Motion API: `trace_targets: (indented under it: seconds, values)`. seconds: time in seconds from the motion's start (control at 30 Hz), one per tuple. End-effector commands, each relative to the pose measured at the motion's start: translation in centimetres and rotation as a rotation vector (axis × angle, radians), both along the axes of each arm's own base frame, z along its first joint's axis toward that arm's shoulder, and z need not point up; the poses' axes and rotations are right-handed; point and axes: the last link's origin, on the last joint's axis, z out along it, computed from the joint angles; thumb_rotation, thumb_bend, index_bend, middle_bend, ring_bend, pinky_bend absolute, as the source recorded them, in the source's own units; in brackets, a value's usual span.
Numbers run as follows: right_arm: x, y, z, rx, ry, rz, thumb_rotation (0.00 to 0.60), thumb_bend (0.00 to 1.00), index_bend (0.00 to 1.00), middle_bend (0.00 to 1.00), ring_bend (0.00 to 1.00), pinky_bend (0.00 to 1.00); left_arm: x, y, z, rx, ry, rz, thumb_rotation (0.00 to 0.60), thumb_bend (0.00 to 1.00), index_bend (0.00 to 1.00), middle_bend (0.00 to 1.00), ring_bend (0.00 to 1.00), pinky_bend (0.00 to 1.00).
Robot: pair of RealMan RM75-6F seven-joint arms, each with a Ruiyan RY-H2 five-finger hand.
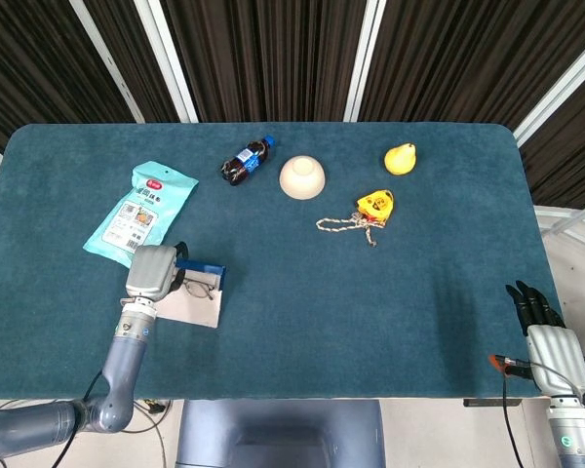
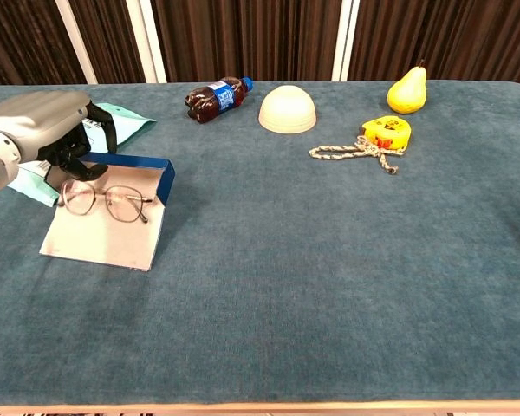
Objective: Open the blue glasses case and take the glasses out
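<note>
At the near left of the table (image 2: 329, 286), the glasses (image 2: 104, 202) rest on the open glasses case (image 2: 113, 227), with the left hand (image 2: 48, 130) at its far left. A snack packet (image 1: 141, 213) lies farther left. Bottle (image 2: 215, 97), bowl (image 2: 287, 109), tape measure (image 2: 385, 132) and pear (image 2: 407, 90) line the far side.

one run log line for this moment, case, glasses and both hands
case: blue glasses case open flat | glasses: over its liner, not held | left hand: grips case | right hand: idle off table edge, holds nothing
</note>
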Motion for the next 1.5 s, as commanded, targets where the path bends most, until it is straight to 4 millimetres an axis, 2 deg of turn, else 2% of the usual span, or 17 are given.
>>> trace_targets:
  seconds: [0.03, 0.4, 0.57, 0.67, 0.8, 0.9, 1.03, 1.17, 1.37, 1.5]
  values:
    - [0.0, 0.0, 0.0, 0.000, -0.001, -0.001, 0.600, 0.16, 0.00, 0.00, 0.00, 0.21, -0.2, -0.2, 0.0, 0.012, -0.011, -0.006, 0.600, 0.41, 0.57, 1.00, 0.91, 0.98]
    - [0.0, 0.0, 0.0, 0.001, -0.001, -0.002, 0.600, 0.16, 0.00, 0.00, 0.00, 0.21, -1.0, 0.2, -0.2, 0.010, 0.004, 0.031, 0.600, 0.40, 0.55, 1.00, 0.91, 0.98]
    - [0.0, 0.0, 0.0, 0.001, 0.001, -0.002, 0.600, 0.16, 0.00, 0.00, 0.00, 0.21, -1.1, 0.4, -0.4, 0.012, 0.012, 0.047, 0.600, 0.23, 0.35, 1.00, 0.90, 0.98]
    - [0.0, 0.0, 0.0, 0.001, 0.001, -0.002, 0.600, 0.16, 0.00, 0.00, 0.00, 0.21, -1.0, 0.4, -0.2, 0.021, 0.010, 0.046, 0.600, 0.20, 0.31, 1.00, 0.90, 0.98]
    - [0.0, 0.0, 0.1, 0.001, 0.003, 0.000, 0.600, 0.16, 0.00, 0.00, 0.00, 0.21, -0.9, 0.3, 0.5, 0.030, -0.001, 0.042, 0.600, 0.20, 0.31, 1.00, 0.90, 0.98]
    - [0.0, 0.0, 0.1, 0.000, 0.003, -0.001, 0.600, 0.16, 0.00, 0.00, 0.00, 0.21, -0.9, -0.4, 1.1, 0.021, -0.014, 0.041, 0.600, 0.27, 0.34, 1.00, 0.91, 0.98]
    - [0.0, 0.0, 0.1, 0.000, 0.002, -0.001, 0.600, 0.16, 0.00, 0.00, 0.00, 0.21, -1.6, -2.3, 1.8, -0.030, 0.000, 0.044, 0.600, 0.31, 0.43, 1.00, 0.93, 0.99]
    - [0.1, 0.1, 0.0, 0.003, 0.004, 0.004, 0.600, 0.16, 0.00, 0.00, 0.00, 0.21, -3.0, -4.7, 2.4, -0.091, 0.041, 0.067, 0.600, 0.33, 0.46, 1.00, 0.95, 1.00]
    - [0.1, 0.1, 0.0, 0.003, 0.007, 0.008, 0.600, 0.16, 0.00, 0.00, 0.00, 0.21, -5.0, -5.9, 2.0, -0.125, 0.086, 0.117, 0.600, 0.34, 0.47, 1.00, 0.95, 1.00]
    - [0.1, 0.1, 0.0, 0.002, 0.007, 0.007, 0.600, 0.16, 0.00, 0.00, 0.00, 0.21, -5.1, -5.8, 1.3, -0.133, 0.083, 0.129, 0.600, 0.35, 0.48, 1.00, 0.95, 1.00]
